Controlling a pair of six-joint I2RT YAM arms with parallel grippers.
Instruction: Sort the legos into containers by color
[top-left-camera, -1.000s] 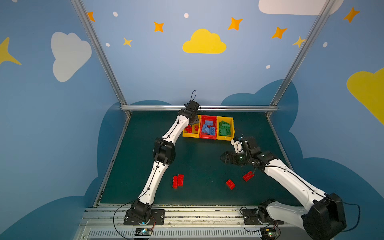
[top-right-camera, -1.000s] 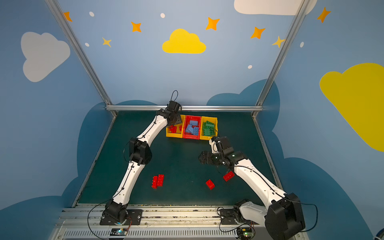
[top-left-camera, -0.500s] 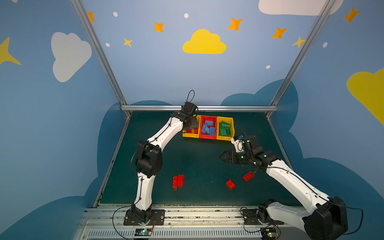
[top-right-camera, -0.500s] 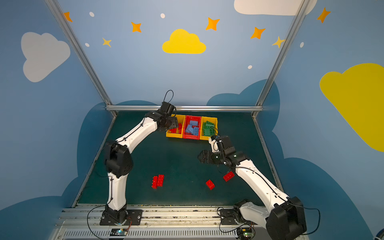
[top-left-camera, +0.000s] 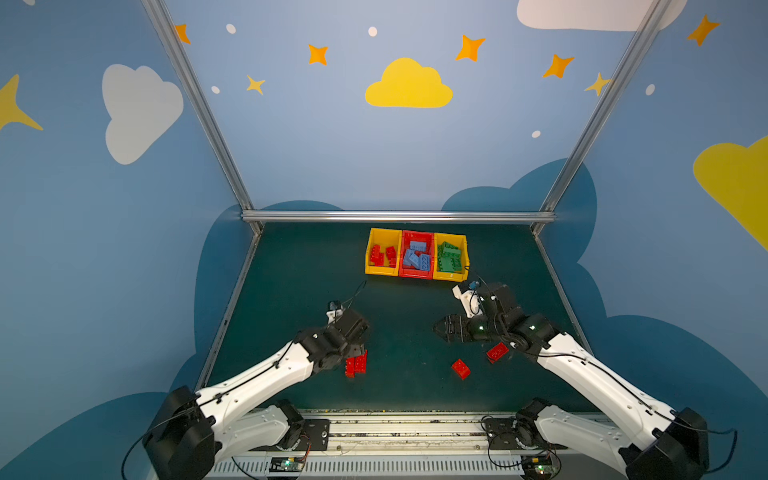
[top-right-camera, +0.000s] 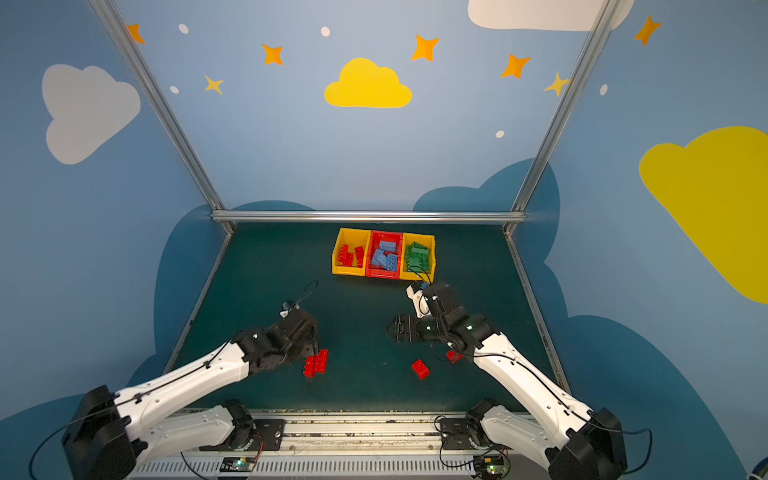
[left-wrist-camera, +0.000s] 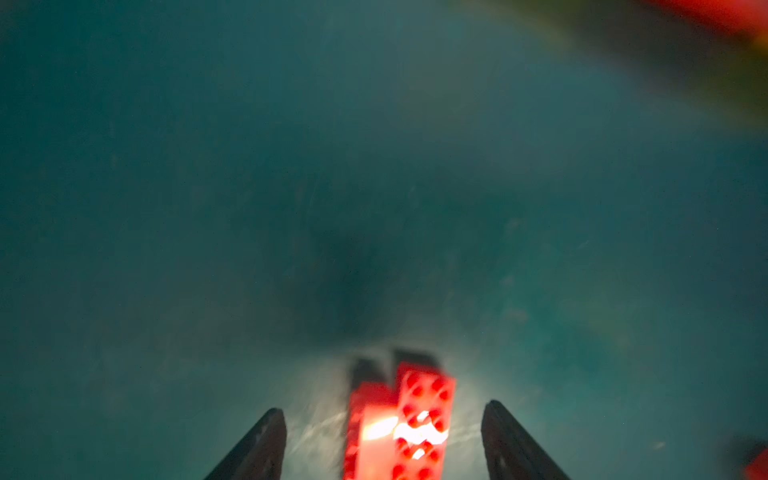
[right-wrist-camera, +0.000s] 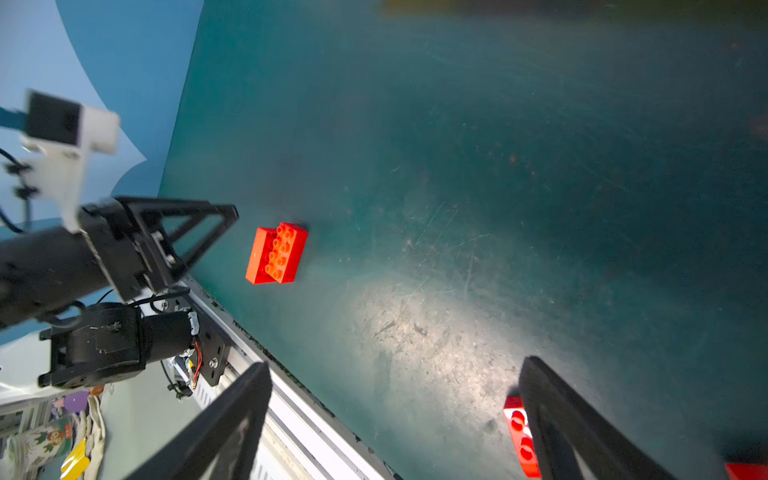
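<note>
Left claw (left-wrist-camera: 384, 415): jaws wide, straddling red brick pair (left-wrist-camera: 399, 419). Gap on both sides, nothing gripped.
Right claw (right-wrist-camera: 395, 365): jaws wide, empty, above bare mat (right-wrist-camera: 457, 166).
Bins (top-left-camera: 382, 272): row of three holding red, blue and green bricks. Both claws well in front of bins.
Single red brick (top-left-camera: 460, 368) and second loose red brick (top-left-camera: 497, 351) also lie on mat in front of bins, near right claw.

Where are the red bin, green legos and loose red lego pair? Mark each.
red bin (top-left-camera: 416, 273): in a top view, front wall.
green legos (top-left-camera: 450, 257): in a top view, pile's middle.
red lego pair (left-wrist-camera: 424, 399): left wrist view, studded top.
</note>
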